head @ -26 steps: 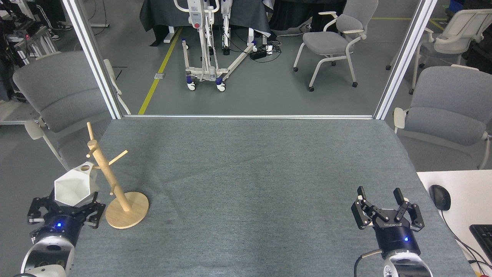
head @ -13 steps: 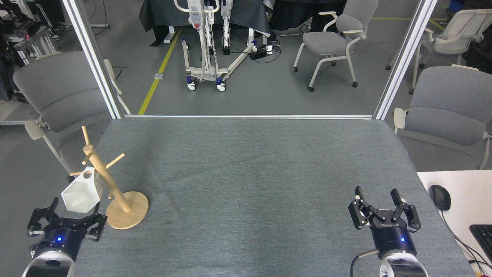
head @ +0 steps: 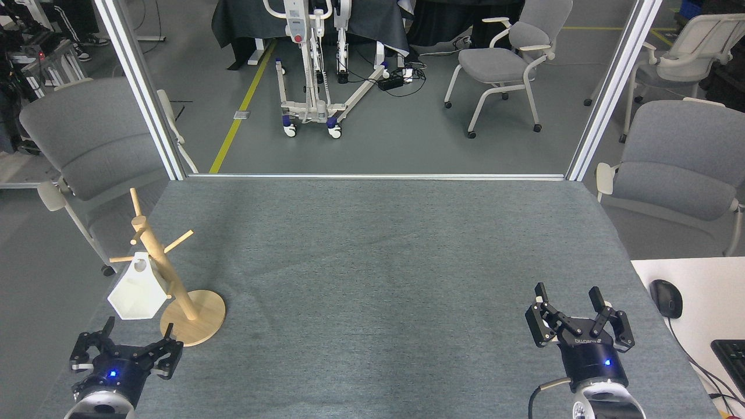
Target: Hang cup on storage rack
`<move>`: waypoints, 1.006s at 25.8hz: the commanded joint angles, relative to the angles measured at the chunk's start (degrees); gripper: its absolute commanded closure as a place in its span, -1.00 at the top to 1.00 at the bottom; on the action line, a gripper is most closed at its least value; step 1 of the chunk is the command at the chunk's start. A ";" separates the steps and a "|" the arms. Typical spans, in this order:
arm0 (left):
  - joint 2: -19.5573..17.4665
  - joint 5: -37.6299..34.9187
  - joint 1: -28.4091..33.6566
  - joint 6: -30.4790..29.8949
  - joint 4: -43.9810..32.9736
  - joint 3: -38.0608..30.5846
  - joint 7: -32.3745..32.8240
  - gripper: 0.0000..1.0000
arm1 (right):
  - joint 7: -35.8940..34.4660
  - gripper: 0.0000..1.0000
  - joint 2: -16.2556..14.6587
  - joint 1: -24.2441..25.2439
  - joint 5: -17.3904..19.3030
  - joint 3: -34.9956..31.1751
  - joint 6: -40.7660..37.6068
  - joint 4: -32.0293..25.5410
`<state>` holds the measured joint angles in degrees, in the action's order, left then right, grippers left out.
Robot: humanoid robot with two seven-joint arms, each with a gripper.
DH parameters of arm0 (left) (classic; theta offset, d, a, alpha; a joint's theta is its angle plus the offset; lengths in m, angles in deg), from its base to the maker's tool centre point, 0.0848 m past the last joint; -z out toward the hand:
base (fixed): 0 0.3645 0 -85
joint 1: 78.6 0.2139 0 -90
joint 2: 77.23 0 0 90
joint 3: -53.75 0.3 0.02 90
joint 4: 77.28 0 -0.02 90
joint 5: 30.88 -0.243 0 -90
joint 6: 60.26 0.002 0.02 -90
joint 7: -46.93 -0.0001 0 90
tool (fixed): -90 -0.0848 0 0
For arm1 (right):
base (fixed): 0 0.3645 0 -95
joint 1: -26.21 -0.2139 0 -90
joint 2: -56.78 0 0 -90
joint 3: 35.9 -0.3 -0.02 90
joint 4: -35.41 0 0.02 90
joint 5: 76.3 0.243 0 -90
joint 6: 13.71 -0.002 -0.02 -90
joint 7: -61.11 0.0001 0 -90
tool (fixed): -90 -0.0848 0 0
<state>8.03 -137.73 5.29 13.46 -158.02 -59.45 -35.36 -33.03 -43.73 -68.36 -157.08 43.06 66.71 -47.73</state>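
Cup (head: 138,293) shown hung by its holed handle tab on a left-pointing peg of the wooden mug tree (head: 169,273), near the bench (head: 372,262) left edge. It is judged rigid, light, brittle and smooth; the faceted body offers the best hold. Left pincer (head: 131,343) and right pincer (head: 573,299) are spread, empty; open bench lies rightward

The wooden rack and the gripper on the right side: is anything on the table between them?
No. In the head view, only bare grey table lies between the storage rack and the right gripper.
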 commanded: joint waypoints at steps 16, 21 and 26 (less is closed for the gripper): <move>12.47 0.93 -1.88 2.74 1.90 15.47 -10.08 0.98 | 0.01 1.00 0.76 0.09 0.01 -0.03 -0.09 0.00; 12.56 9.90 -7.42 14.87 2.87 26.37 -9.20 0.98 | 0.01 1.00 0.76 0.00 0.01 -0.03 -0.18 0.00; 12.47 13.77 -8.91 21.11 -0.21 31.29 -6.66 0.98 | 0.01 1.00 0.58 -0.09 0.01 -0.03 -0.35 0.00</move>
<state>20.60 -125.84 -2.97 31.47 -156.06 -31.23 -43.82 -32.90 -43.02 -68.37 -157.11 43.03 66.43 -47.73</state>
